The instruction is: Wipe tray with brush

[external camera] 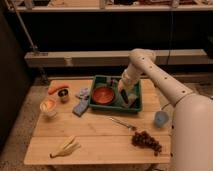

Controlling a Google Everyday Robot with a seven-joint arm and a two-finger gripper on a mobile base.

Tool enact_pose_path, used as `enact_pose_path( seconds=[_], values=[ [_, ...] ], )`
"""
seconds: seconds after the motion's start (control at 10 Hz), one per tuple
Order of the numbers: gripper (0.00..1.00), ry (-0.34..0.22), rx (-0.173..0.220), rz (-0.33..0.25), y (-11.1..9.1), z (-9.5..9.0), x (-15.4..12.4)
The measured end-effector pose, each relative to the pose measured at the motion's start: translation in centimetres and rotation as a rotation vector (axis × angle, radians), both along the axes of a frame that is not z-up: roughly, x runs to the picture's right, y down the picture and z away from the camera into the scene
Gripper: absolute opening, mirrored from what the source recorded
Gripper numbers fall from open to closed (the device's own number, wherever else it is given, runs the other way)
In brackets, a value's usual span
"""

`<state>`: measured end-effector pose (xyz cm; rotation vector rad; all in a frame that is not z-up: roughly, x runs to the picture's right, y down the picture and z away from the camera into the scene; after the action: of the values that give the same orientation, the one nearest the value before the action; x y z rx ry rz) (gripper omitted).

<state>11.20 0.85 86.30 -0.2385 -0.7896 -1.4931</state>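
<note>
Brush (131,98) lies in the right half of the tray (114,108), beside the bowl (103,95), probably placed for sweeping. The gripper (123,91) hangs just over it; its grip cannot be told.

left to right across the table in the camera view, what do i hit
carrot → sponge → red bowl → pincer, low over the tray's right half → blue cup

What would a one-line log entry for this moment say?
gripper: over dark green rectangular plastic tray, beside round red-orange bowl | small pale beige block brush: in tray, close to gripper | wiping contact: cannot confirm
</note>
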Motion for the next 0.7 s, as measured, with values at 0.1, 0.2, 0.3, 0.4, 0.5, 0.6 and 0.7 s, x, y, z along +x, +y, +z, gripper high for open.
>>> enact_pose_path(
  seconds=[0.1, 0.2, 0.3, 0.4, 0.5, 0.6, 0.7],
  values=[
    [0.0, -0.003, -0.006, -0.004, 0.4, -0.3, 0.3],
    [0.0, -0.003, -0.01, -0.005, 0.7, -0.5, 0.7],
    [0.0, 0.001, -0.015, -0.005, 1.0, -0.6, 1.1],
    [0.0, 0.011, -0.021, 0.0, 1.4, -0.7, 2.3],
    [0.0, 0.021, -0.029, 0.002, 1.8, -0.8, 3.2],
    [0.0, 0.028, -0.035, 0.0, 2.1, -0.8, 3.7],
    [0.0, 0.037, -0.043, -0.006, 2.5, -0.8, 4.2]
  ],
)
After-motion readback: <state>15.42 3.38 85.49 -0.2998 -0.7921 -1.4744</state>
